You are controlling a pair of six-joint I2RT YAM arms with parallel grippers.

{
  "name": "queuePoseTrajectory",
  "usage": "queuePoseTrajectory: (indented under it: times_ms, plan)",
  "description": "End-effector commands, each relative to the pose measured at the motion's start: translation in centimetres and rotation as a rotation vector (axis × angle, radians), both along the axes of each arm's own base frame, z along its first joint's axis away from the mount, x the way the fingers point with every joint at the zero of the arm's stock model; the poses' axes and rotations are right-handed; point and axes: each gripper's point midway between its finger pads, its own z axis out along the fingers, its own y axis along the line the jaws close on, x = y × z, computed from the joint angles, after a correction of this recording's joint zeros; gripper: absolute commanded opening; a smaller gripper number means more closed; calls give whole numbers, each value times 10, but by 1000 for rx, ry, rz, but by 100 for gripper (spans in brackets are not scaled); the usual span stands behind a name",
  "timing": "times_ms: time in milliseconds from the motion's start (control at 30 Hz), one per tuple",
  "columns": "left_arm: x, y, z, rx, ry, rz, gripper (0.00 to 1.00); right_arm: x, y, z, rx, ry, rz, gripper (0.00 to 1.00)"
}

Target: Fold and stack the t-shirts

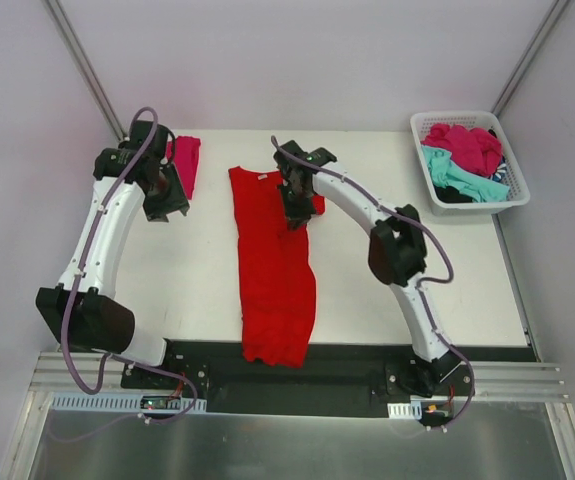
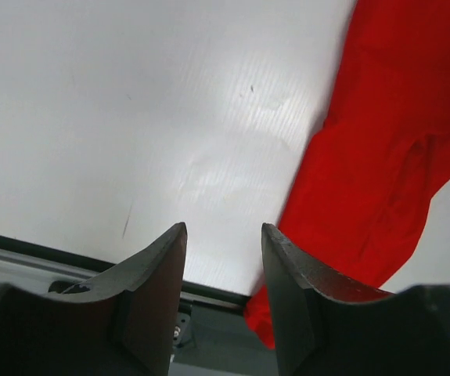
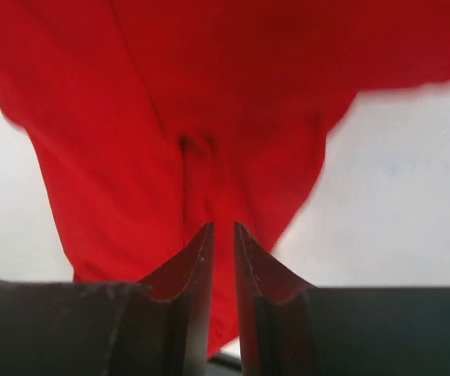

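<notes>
Nearest from above, hem of large bright red cloth t-shirt (image 1: 272,270) draped over near edge of white worktop (image 1: 197,290), body lengthwise, right tool (image 1: 295,213) at its sleeve. Left wrist: left tool (image 2: 223,229) spread, empty, above bare worktop. Right wrist: right tool nearly pressed together over red cloth, pinch unclear

The left fingers (image 2: 158,282) rise dark from the bottom of the view, standing apart with bare white counter (image 2: 131,102), its dark edge and a bit of red hem between them. A red t-shirt (image 2: 389,133) lies rumpled along the right side, its lower end reaching past the counter's edge beside the right-hand finger.
</notes>
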Motion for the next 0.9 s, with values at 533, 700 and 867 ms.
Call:
queuePoseTrajectory:
  times_ms: [533,700,867]
  plan:
    - [-51,-21,-41,-89,113,-56,43,39,-32,-63,71,293,-34,24]
    - [-58,-20,-50,-84,139,-59,43,50,-31,-72,120,308,-54,24]
    - [-61,-21,-46,-89,121,-59,43,47,-21,-31,224,217,-12,23]
